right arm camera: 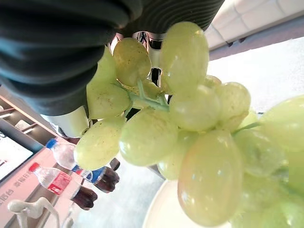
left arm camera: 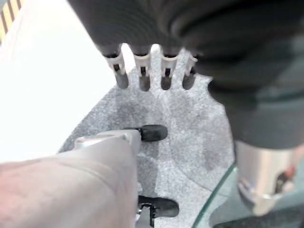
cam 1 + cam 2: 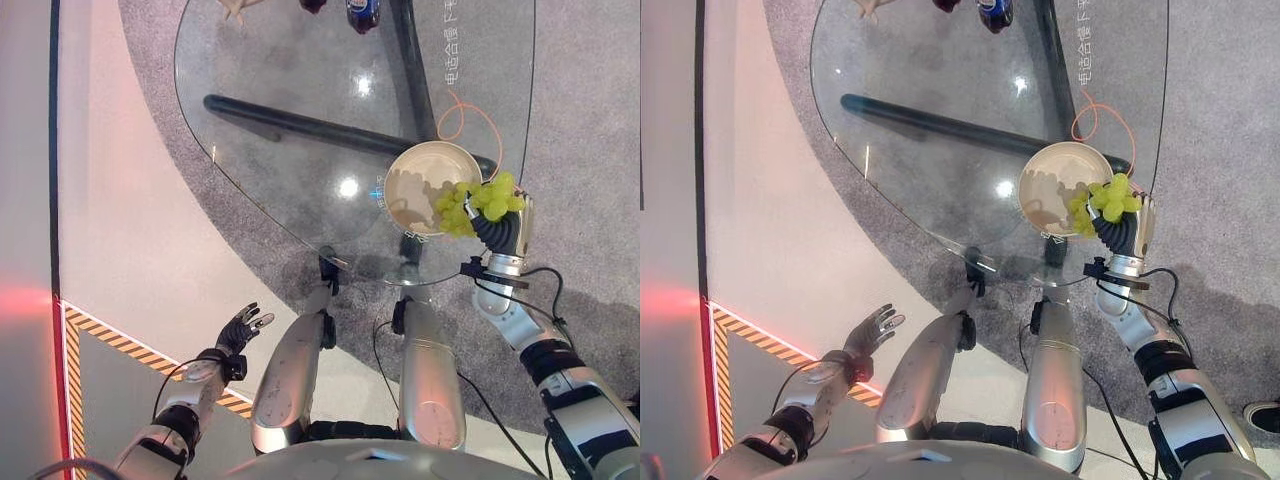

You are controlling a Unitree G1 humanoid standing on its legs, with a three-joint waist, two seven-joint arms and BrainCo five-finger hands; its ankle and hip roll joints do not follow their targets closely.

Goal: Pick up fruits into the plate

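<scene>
right hand (image 3: 497,228) is gripping the grapes (image 3: 478,204) at the plate (image 3: 420,180) rim, right of centre.
left hand (image 3: 241,328) is hanging with relaxed, spread fingers at the lower left.

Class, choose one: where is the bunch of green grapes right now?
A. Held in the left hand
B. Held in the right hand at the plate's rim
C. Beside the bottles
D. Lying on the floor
B: the green grapes sit in the right hand over the plate rim.
</scene>
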